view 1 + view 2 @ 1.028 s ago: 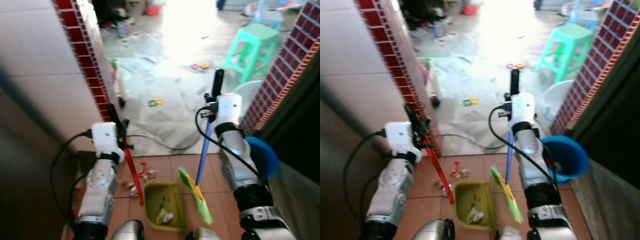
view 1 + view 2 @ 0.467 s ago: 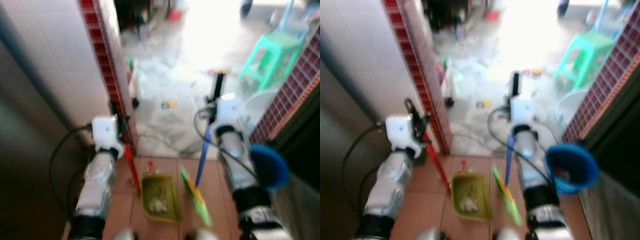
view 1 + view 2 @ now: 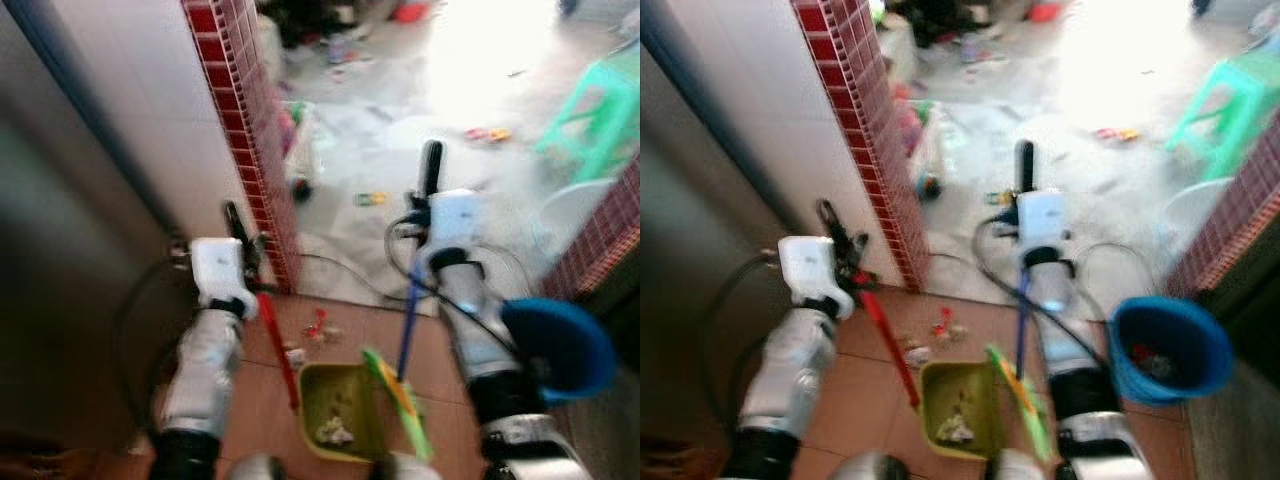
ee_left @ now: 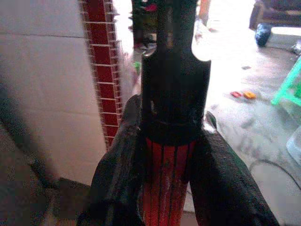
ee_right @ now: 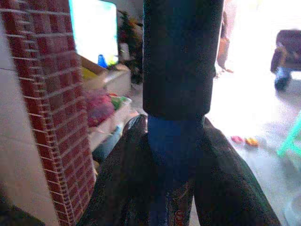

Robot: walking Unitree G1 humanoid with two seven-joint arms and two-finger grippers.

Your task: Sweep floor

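Left gripper [image 4: 167, 155]: clamped on ribbed red dustpan handle [image 3: 278, 350]; olive plastic dustpan [image 3: 340, 410].
Right gripper [image 5: 176, 155]: clamped on smooth blue broom pole [image 3: 407, 325].

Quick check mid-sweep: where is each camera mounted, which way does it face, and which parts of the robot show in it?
Left and right eye views: on the head, looking forward and down; both silver arms, yellow-green dustpan, blue bucket.
Left wrist view: along the left end effector, shut on the red dustpan handle, facing the red brick pillar.
Right wrist view: along the right end effector, shut on the blue broom handle.
Shared: both wrist views show the pillar and bright floor beyond.
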